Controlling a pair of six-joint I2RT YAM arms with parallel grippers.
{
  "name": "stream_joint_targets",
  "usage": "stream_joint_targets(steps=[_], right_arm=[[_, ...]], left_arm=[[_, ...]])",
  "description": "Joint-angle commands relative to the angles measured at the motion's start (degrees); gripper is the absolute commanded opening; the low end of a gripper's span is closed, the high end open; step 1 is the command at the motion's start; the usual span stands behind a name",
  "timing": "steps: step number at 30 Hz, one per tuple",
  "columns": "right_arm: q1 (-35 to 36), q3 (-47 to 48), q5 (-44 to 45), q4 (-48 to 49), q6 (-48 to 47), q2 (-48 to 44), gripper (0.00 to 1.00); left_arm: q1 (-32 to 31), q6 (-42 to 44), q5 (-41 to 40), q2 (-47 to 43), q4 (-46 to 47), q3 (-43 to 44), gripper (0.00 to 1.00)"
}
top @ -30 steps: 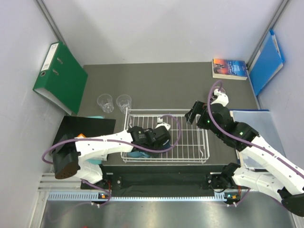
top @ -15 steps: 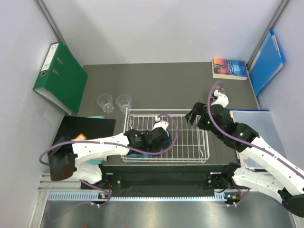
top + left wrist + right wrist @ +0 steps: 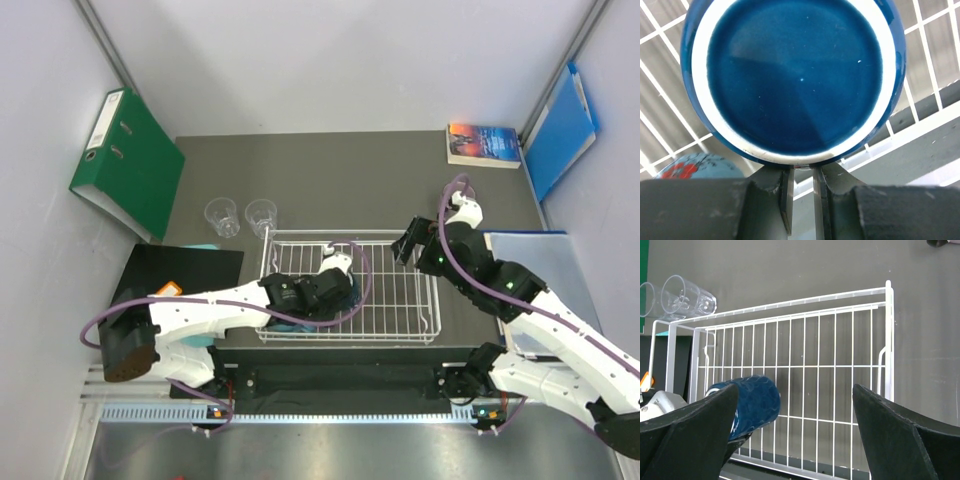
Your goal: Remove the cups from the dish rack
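The dark navy ceramic mug (image 3: pixel 754 400) lies on its side in the left half of the white wire-grid dish rack (image 3: pixel 400 290). The left claw (image 3: pixel 802 192) presses against the mug's white-ringed edge, its jaws drawn almost together with only a slim gap. Whether they pinch any part of the mug I cannot tell. A light teal-blue rounded piece with red marks (image 3: pixel 690 167) shows just beside that claw. The right claw (image 3: pixel 795 390) hangs over the rack's right side, spread wide and holding nothing. One clear tumbler (image 3: pixel 222 215) and a second clear tumbler (image 3: pixel 261 214) stand on the dark grey table (image 3: pixel 340 170), just beyond the rack's far-left corner.
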Motion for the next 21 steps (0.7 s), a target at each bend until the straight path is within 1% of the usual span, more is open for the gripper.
stream_joint_targets(steps=[1, 4, 6, 9, 10, 12, 13, 14, 15, 16, 17, 18, 19, 20, 21], right_arm=[[0.9, 1.1, 0.1, 1.3, -0.5, -1.2, 0.95], [0.9, 1.3, 0.1, 1.9, -0.5, -1.4, 0.95], [0.9, 0.9, 0.1, 2.4, -0.3, -1.5, 0.95], [0.9, 0.1, -0.1, 3.4, 0.1, -1.7, 0.95], [0.9, 0.0, -0.1, 3.5, 0.2, -1.8, 0.95], [0.9, -0.4, -0.8, 4.8, 0.3, -2.4, 0.95], [0.9, -0.5, -1.1, 5.2, 0.3, -2.5, 0.95], [1.0, -0.5, -1.4, 5.5, 0.4, -3.2, 0.95], [0.9, -0.7, -2.2, 6.8, 0.5, -3.7, 0.95], [0.9, -0.8, -2.9, 7.5, 0.6, -4.1, 0.95], [0.9, -1.0, -3.5, 8.4, 0.8, -5.1, 0.95], [0.9, -1.7, -5.3, 10.3, 1.1, -5.6, 0.95], [0.9, -2.2, -6.3, 11.5, 1.5, -6.0, 0.94], [0.8, -2.7, -7.5, 12.7, 1.9, -6.6, 0.94], [0.9, -3.9, -10.0, 13.9, 2.7, -7.0, 0.93]], left_arm=[[-0.1, 3.5, -0.6, -0.8, -4.1, 9.0, 0.0], [-0.1, 4.4, 0.1, -2.1, -4.8, 13.6, 0.0], [-0.1, 4.2, 1.2, -3.7, -3.6, 15.1, 0.0], [0.1, 3.2, 4.6, -6.8, 1.0, 14.0, 0.0], [0.9, 2.8, 8.2, -7.8, 2.5, 13.4, 0.0], [2.2, 1.3, 12.0, -11.0, 8.1, 10.5, 0.0], [4.0, 0.6, 14.4, -12.3, 10.1, 9.1, 0.0], [5.0, -0.1, 18.8, -14.8, 12.5, 7.8, 0.0], [6.3, -1.5, 20.9, -16.2, 16.5, 5.1, 0.0], [9.1, -2.3, 22.9, -17.4, 18.9, 3.6, 0.0], [11.1, -4.7, 28.1, -19.7, 21.1, 2.1, 0.0], [13.3, -6.4, 30.9, -20.8, 26.7, -1.0, 0.0], [17.6, -8.2, 33.7, -22.0, 30.2, -2.8, 0.0], [19.4, -12.1, 36.7, -23.4, 33.9, -4.5, 0.0], [21.1, -13.8, 40.6, -23.7, 40.1, -7.1, 0.0]])
